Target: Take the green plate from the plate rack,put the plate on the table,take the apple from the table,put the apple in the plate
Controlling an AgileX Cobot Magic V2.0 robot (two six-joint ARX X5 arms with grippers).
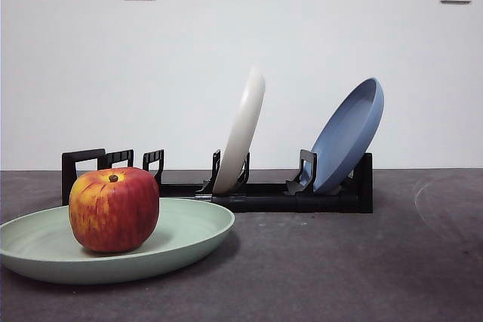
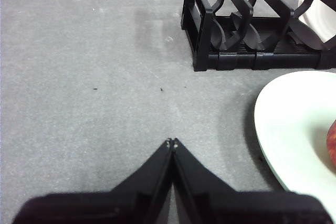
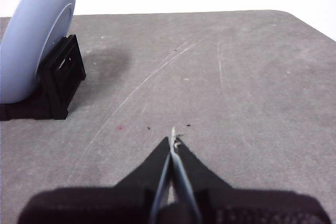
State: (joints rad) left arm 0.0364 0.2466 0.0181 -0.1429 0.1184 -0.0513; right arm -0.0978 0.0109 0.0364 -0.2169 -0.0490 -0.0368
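The green plate (image 1: 189, 235) lies flat on the table (image 1: 362, 262) at the front left, and the red and yellow apple (image 1: 114, 209) sits upright in it. The black plate rack (image 1: 264, 195) stands behind it. In the left wrist view the plate's rim (image 2: 283, 124) and a sliver of the apple (image 2: 332, 142) show beside the rack's end (image 2: 202, 30). My left gripper (image 2: 171, 142) is shut and empty over bare table, apart from the plate. My right gripper (image 3: 173, 139) is shut and empty over bare table, apart from the rack's other end (image 3: 60, 80).
A cream-white plate (image 1: 243, 130) and a blue plate (image 1: 349, 132) stand tilted in the rack; the blue plate also shows in the right wrist view (image 3: 31, 40). A white wall with two sockets is behind. The table's far edge shows in the right wrist view.
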